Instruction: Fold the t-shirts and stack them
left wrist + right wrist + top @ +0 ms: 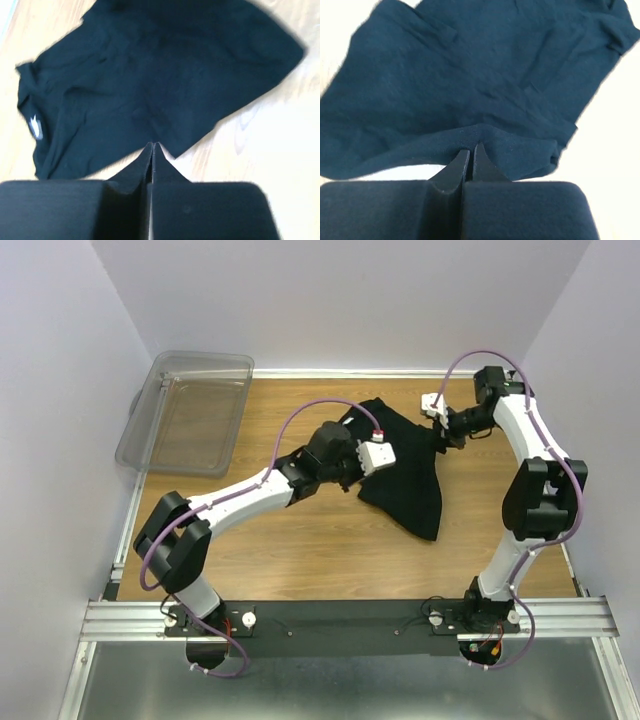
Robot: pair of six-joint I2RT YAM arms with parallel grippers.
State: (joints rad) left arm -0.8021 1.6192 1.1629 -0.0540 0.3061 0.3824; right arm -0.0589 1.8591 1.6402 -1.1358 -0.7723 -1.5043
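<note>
One black t-shirt lies crumpled on the desk, toward two o'clock from the middle, not yet spread flat or folded. The clear bin sits apart in the ten o'clock corner, with no shirt in it.

The right pincer is closed on the cloth at the shirt's two o'clock edge, and a ridge of fabric bunches up over its tips, so this looks like a real grip. It is probably meant to pull that side out straight.

The left pincer is at the shirt's nine o'clock edge, just starting to open, with its tips right at the hem. The cloth there lies flat, and no fabric is caught between the tips.

Holding opposite edges would suit stretching the shirt open before the first fold. A small white mark shows near the collar end in the left wrist view.
</note>
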